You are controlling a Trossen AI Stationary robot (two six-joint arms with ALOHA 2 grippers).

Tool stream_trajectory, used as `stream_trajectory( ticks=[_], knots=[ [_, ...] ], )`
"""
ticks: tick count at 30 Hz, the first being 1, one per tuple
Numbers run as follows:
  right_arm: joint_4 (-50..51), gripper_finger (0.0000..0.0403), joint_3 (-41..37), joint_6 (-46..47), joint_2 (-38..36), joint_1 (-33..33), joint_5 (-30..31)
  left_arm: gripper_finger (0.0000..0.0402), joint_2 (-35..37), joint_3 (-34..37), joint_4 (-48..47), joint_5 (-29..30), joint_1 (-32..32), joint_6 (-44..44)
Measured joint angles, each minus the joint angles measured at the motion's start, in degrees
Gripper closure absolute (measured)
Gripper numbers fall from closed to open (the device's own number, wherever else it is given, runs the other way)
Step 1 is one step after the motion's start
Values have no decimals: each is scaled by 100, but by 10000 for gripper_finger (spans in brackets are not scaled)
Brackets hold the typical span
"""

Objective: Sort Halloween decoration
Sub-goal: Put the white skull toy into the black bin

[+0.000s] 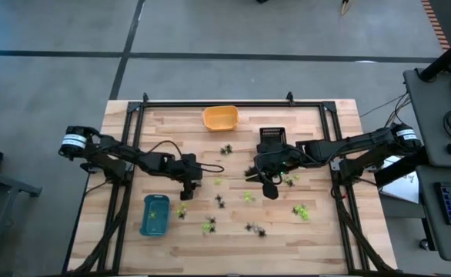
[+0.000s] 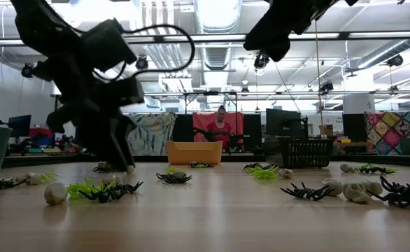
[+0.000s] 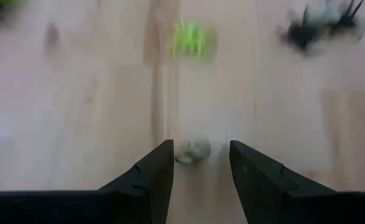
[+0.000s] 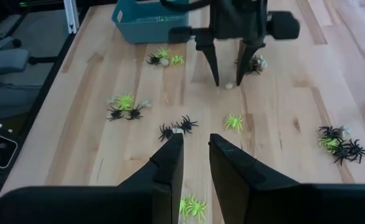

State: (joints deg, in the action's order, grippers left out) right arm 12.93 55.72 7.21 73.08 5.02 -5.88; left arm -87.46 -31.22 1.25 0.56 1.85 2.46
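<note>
Left claw (image 3: 200, 163) spread astride whitish trinket (image 3: 193, 150), unseen from the high view.

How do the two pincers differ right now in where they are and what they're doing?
The left pincer is down at the tabletop with its fingers open around a small whitish trinket; the right pincer hangs above the table with nothing between its fingers. The left one's gap is wide, the right one's narrow. The left works near the blue tray, the right near the black tray. Both have dark fingers and point downward.
</note>
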Motion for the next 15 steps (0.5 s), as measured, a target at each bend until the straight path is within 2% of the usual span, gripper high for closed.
stream_trajectory(
  ticks=[8, 15],
  knots=[
    [-2, 328, -32, 43, 0, 0, 2, 266, -392, -20, 287, 15, 0, 0],
    [-94, 328, -70, 39, 0, 0, 2, 302, -319, -22, 183, 41, 0, 14]
  ],
)
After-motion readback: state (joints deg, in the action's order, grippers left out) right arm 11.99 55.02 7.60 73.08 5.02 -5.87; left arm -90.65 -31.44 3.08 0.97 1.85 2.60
